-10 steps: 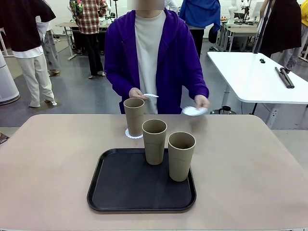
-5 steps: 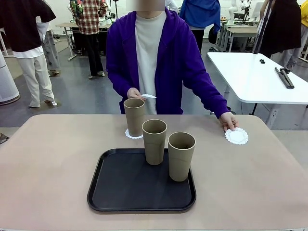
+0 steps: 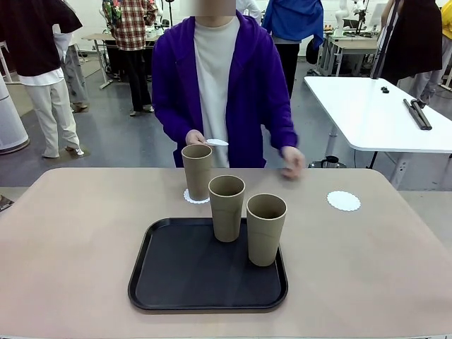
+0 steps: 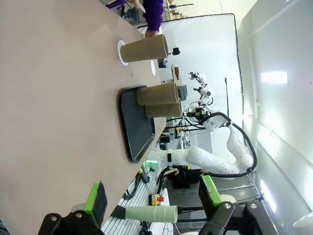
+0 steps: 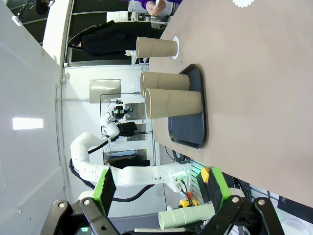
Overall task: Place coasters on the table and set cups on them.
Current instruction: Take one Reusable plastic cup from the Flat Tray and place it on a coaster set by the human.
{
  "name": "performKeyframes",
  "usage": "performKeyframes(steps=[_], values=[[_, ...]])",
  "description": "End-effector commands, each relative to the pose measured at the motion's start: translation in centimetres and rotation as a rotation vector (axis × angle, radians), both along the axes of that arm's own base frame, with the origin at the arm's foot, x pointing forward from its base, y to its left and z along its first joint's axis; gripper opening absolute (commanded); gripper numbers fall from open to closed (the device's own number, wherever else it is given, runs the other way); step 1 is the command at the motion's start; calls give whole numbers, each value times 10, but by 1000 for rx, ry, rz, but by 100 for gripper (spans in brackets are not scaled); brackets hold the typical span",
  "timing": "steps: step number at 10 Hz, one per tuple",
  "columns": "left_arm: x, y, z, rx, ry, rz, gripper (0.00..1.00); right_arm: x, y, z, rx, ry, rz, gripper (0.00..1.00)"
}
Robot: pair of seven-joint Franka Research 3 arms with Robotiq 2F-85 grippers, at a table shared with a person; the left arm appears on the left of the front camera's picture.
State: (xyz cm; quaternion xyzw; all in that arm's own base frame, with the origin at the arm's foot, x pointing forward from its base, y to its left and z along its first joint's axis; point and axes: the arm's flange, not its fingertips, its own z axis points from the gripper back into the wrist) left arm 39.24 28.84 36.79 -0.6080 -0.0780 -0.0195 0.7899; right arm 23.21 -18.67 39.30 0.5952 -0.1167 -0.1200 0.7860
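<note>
On the beige table (image 3: 85,240), one tan cup (image 3: 197,171) stands on a lacy white coaster (image 3: 191,198) just beyond the black tray (image 3: 176,272). Two more cups (image 3: 227,207) (image 3: 266,229) stand on the tray. A second coaster (image 3: 344,200) lies bare at the far right. The person holds a third coaster (image 3: 217,142) in one hand; the other hand (image 3: 291,161) hovers over the far edge. My left gripper (image 4: 154,198) is open and far from the cups (image 4: 144,48). My right gripper (image 5: 161,188) is open too, well back from the tray (image 5: 195,117).
A person in a purple jacket stands at the far side of the table. A white table (image 3: 374,113) stands behind at the right. Bare tabletop spreads to the left and right of the tray. Other people stand farther back.
The person laid a coaster on the table at the far right, let go of it and drew that hand back toward the body. Cups and tray have not moved.
</note>
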Motion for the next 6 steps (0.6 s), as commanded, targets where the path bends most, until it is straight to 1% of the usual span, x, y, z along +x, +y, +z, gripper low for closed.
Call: performKeyframes(steps=[1,5,6], values=[[-1,1,2,1,3,3,100,0,0,1,9,-11,1,100],[-1,1,2,1,3,3,100,0,0,1,9,-11,1,100],[-1,1,2,1,3,3,100,0,0,0,0,0,0,100]])
